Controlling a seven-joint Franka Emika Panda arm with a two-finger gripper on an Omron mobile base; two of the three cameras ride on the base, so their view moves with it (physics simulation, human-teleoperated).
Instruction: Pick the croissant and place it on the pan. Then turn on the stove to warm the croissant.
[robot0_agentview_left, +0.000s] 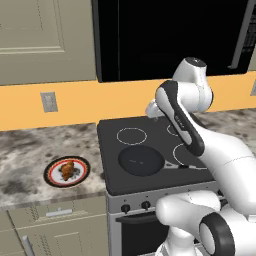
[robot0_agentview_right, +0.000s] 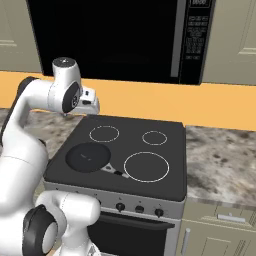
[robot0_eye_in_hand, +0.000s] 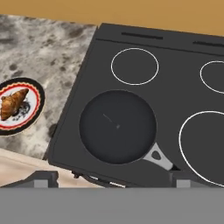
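The croissant (robot0_agentview_left: 67, 170) lies on a red-rimmed white plate (robot0_agentview_left: 52, 179) at the lower left of the left base view, on the marbled tabletop (robot0_agentview_left: 30, 150) just beside the stove's (robot0_agentview_left: 112, 132) left edge. In the hand view the same pastry sits at the far left edge, golden-brown, resting on the plate's white centre (some dark specks lie beside it).

The pan (robot0_agentview_left: 140, 160) sits on the front-left burner ring of the black cooktop, near the frame centre, with nothing in it; its short handle points toward the lower right of that view. Three other white rings are uncovered. Black knobs (robot0_agentview_right: 120, 206) line the silver front below.

The tool (robot0_eye_in_hand: 109, 177) hangs above the stove; its two dark tips stand far apart at the bottom of the hand view, fully spread, gripping nothing.

A black microwave (robot0_agentview_right: 120, 35) fills the upper part of the right base view.
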